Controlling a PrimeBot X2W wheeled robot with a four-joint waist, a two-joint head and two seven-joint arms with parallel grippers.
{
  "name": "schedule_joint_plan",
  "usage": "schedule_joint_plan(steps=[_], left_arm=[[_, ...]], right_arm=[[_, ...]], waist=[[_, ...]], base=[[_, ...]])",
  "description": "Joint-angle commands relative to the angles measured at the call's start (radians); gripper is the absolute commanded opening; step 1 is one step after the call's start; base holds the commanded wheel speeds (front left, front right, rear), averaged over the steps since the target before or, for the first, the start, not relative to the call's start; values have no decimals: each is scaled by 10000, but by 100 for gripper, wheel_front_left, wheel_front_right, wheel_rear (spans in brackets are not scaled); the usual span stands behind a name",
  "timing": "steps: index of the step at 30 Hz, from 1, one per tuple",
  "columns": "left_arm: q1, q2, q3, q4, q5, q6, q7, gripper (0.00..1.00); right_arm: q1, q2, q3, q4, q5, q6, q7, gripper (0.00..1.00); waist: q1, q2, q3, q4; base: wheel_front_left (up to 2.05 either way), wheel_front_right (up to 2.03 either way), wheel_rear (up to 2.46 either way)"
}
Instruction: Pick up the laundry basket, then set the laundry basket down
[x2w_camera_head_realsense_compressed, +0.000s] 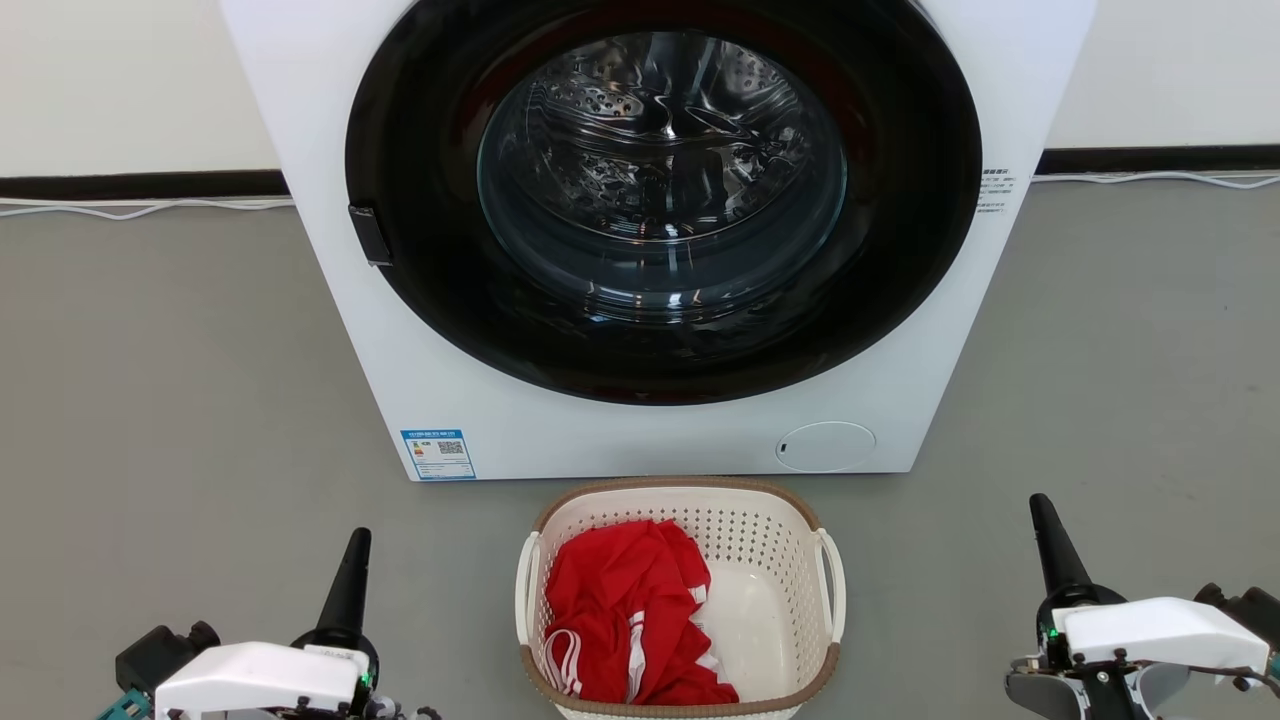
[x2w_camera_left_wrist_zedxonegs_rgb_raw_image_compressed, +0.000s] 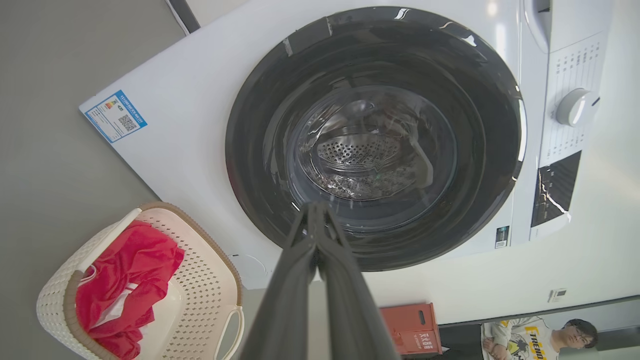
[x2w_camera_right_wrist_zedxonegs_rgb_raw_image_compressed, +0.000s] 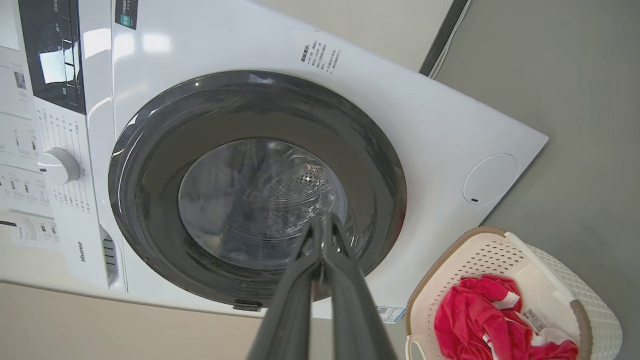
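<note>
2 closed: L tool (x2w_camera_head_realsense_compressed: 357, 542), R tool (x2w_camera_head_realsense_compressed: 1041, 508), flanking laundry basket (x2w_camera_head_realsense_compressed: 752, 538).

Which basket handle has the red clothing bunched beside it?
The handle on the robot's left: the red garment fills that half of the cream-white perforated laundry basket; by the right handle its bottom shows bare.

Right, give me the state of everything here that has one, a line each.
washing machine door, shut.
laundry basket, upright on the floor, not held.
red garment, crumpled inside the basket.
left gripper, shut, empty.
right gripper, shut, empty.
</note>
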Motion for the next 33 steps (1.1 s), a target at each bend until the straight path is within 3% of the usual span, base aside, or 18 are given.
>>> schedule_joint_plan(steps=[1, 33], left_arm=[[-563, 89, 290, -292, -280, -81, 83, 0], [-698, 96, 754, -332, -3462, -113, 995, 0]], right_arm=[[-290, -38, 122, -341, 289, 54, 121, 0], [-281, -37, -170, -558, 3642, 72, 1034, 0]], waist=[[0, 0, 0, -1], [0, 0, 11, -21]], base=[[0, 0, 0], [0, 0, 0]])
